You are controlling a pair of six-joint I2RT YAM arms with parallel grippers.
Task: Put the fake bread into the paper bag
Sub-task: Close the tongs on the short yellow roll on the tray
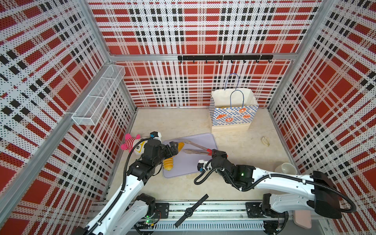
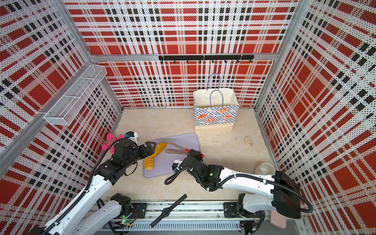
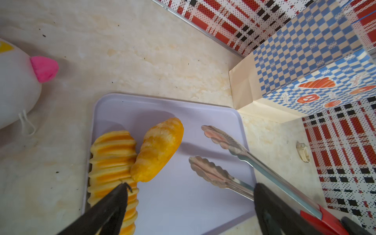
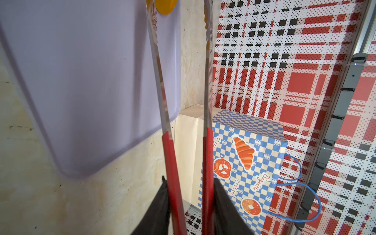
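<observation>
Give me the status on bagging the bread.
Done: a hint of yellow shows inside the upright paper bag, too unclear to count. In hand: the right hand grips the tongs, whose open, empty tips sit near the smooth loaf; the left hand hangs open over the ridged loaf. Left: both loaves lie on the purple tray, not yet bagged.

Left claw (image 3: 190, 186) wide, right claw (image 4: 190, 181) clamped

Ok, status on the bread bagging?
Left gripper open above tray. Right gripper shut on tongs, tongs empty. Ridged loaf and bun on tray, not bagged. Path to paper bag clear.
</observation>
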